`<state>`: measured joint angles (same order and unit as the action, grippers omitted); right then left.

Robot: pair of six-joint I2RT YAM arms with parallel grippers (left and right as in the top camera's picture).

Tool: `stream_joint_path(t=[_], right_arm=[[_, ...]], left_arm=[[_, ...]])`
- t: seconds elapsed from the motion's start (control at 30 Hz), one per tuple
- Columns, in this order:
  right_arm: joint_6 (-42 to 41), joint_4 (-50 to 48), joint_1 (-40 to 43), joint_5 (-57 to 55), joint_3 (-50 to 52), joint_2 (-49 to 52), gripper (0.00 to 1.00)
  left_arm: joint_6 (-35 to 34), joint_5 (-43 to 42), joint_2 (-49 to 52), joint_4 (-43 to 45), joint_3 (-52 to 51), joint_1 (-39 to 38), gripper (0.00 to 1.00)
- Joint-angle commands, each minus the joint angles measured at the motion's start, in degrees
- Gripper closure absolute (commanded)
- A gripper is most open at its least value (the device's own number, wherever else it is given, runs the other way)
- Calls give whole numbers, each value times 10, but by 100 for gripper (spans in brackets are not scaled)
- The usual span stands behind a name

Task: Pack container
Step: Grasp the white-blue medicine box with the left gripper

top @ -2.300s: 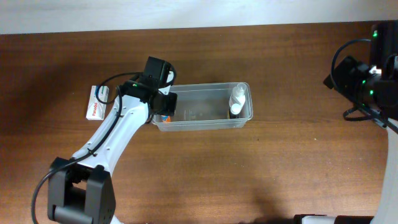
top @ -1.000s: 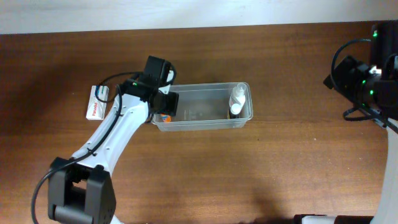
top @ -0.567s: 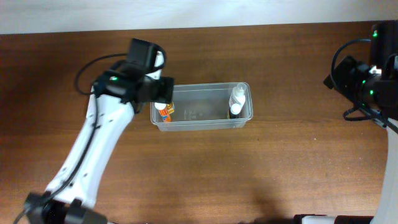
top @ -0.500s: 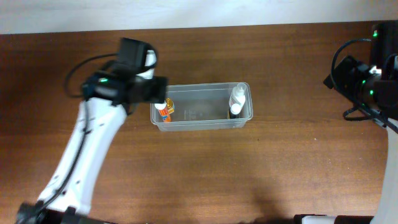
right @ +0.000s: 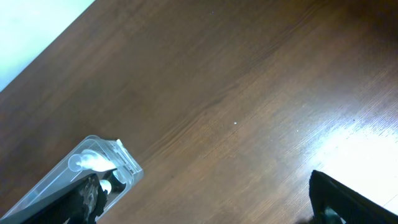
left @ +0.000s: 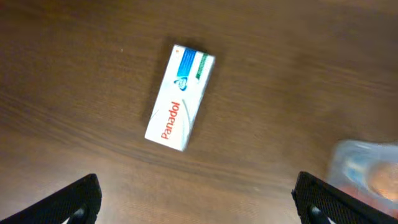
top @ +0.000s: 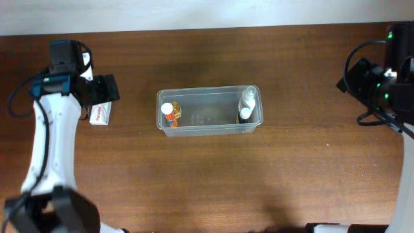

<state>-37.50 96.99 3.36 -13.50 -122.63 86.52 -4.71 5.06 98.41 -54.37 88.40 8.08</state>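
The clear container [top: 208, 131] sits mid-table. At its left end stands an orange-labelled bottle [top: 170, 114], and white bottles [top: 246, 103] stand at its right end. A white Panadol box [left: 180, 98] lies flat on the wood left of the container, partly under my left arm in the overhead view [top: 99, 116]. My left gripper [top: 103, 90] hovers above the box, open and empty, its fingertips [left: 78, 198] spread wide at the frame's bottom corners. My right gripper [right: 214, 205] is open and empty, far right of the container's corner [right: 127, 169].
Brown wooden table with a pale wall along the far edge [top: 207, 13]. The right arm's body and cables [top: 381, 84] occupy the far right side. The container's blurred left end [left: 364, 165] shows at the left wrist view's right edge.
My left gripper opened and left the orange-labelled bottle in the container's left end. It then swung away left to above the Panadol box. The right arm has not moved.
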Motion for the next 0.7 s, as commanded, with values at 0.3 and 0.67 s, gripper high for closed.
stream_joint_path(t=[0.3,0.67], right_arm=[[-2,3,5,-7,-6,2,2],[-2,3,5,-7,-6,2,2]], left_arm=[[104,14,182,99,-10,9,1],[108,-19,205,173,-10,52,1]])
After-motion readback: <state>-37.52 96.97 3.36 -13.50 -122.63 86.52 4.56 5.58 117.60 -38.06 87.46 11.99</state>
